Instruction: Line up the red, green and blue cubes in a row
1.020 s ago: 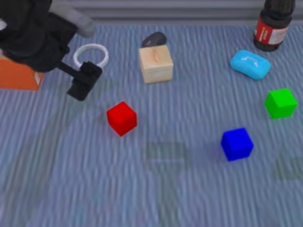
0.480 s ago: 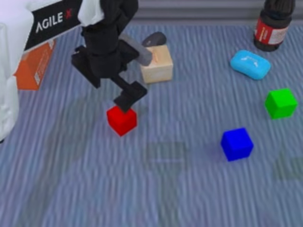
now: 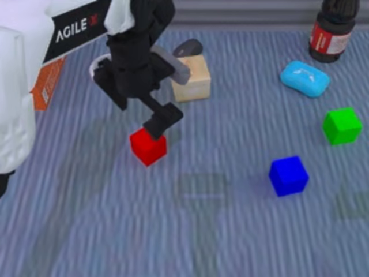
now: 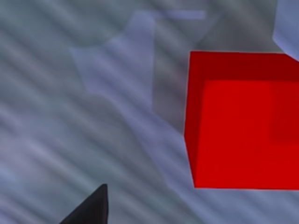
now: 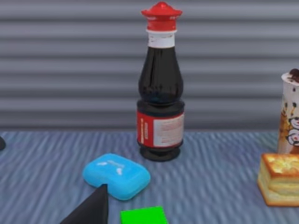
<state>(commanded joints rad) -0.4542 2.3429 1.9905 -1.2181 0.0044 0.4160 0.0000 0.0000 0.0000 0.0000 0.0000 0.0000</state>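
The left gripper (image 3: pixel 154 130) hangs over the red cube (image 3: pixel 149 145), finger spread untellable, and must next close on it.

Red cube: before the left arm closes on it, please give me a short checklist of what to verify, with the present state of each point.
1. Left gripper is over the red cube: ok, it sits at the cube's far edge in the top view.
2. Cube centred between the fingers: not ok; in the left wrist view the cube lies off to one side.
3. Fingers open enough: cannot tell.
4. Cube flat on the table: ok.
5. Room around the cube: ok; the tan block stands apart from it.
6. Green cube and blue cube undisturbed, away on the right: ok.
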